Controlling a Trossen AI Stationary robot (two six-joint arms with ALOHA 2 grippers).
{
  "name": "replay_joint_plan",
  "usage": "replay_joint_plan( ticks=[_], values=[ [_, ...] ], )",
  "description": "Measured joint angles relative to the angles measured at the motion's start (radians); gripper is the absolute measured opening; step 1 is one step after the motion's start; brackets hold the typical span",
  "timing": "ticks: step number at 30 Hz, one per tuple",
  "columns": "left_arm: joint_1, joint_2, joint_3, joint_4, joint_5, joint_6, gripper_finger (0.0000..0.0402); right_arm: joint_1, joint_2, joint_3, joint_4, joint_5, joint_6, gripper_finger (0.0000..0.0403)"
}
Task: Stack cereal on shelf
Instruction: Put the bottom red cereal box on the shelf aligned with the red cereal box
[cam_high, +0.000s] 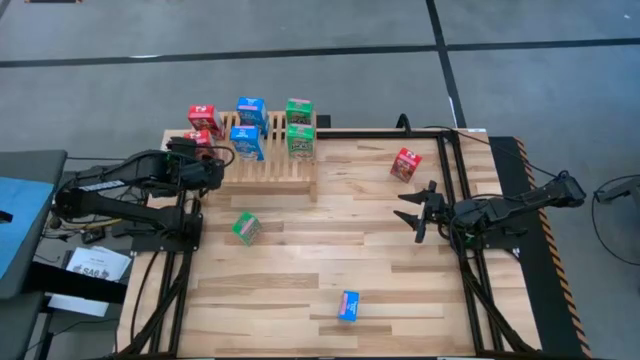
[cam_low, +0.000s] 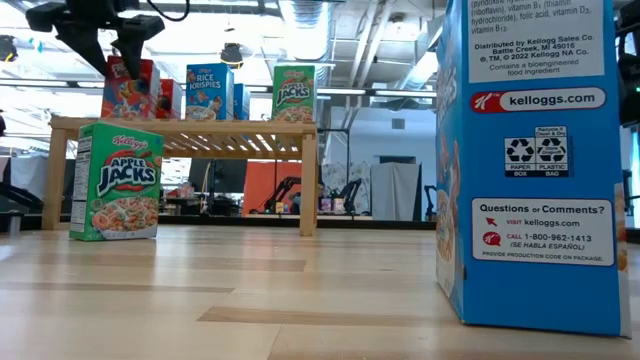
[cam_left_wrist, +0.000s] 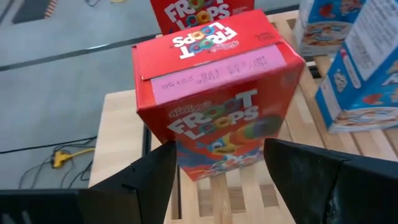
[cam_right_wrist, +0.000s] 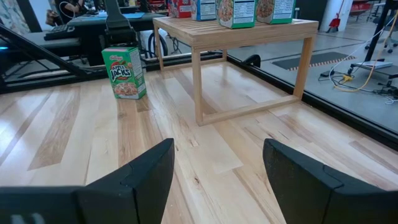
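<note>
The shelf stands at the far left part of the tabletop, directly under and ahead of my left fingers. On its slats, to the side of my left fingers, two blue boxes stand one behind the other, and beyond them two green boxes do the same. A second red box stands just past the red Froot Loops box that sits between my left fingers.

Loose items on the tabletop: a green Apple Jacks box stands upright in front of the shelf, well apart from both arms. A red box stands near the far right edge, off to the side of my right fingers. A blue box stands near the front edge, close to the low camera.

The red Froot Loops box stands upright on the shelf's left end, long axis vertical, printed front facing my left wrist, top flap up.

My left fingers are spread about halfway and straddle this box, one on each side of its lower part. Whether the pads press its sides or stand just clear, I cannot tell.

My right fingers hover above bare planks at the right of the tabletop, spread apart, holding nothing and pointing toward the shelf.
</note>
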Motion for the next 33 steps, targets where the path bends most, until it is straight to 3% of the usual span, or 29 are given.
replay_joint_plan(
  ticks=[11, 20, 27, 33],
  values=[
    [0.029, 0.017, 0.000, 0.010, 0.011, 0.034, 0.0233, 0.000, 0.000, 0.000, 0.000, 0.000, 0.000, 0.0272],
    [-0.049, -0.038, 0.000, 0.007, 0.044, 0.024, 0.0233, 0.000, 0.000, 0.000, 0.000, 0.000, 0.000, 0.0272],
    [-0.210, -0.019, -0.004, -0.082, -0.043, -0.186, 0.0233, 0.000, 0.000, 0.000, 0.000, 0.000, 0.000, 0.0272],
    [-0.304, -0.010, -0.091, -0.089, -0.084, -0.367, 0.0233, 0.000, 0.000, 0.000, 0.000, 0.000, 0.000, 0.0272]
  ],
)
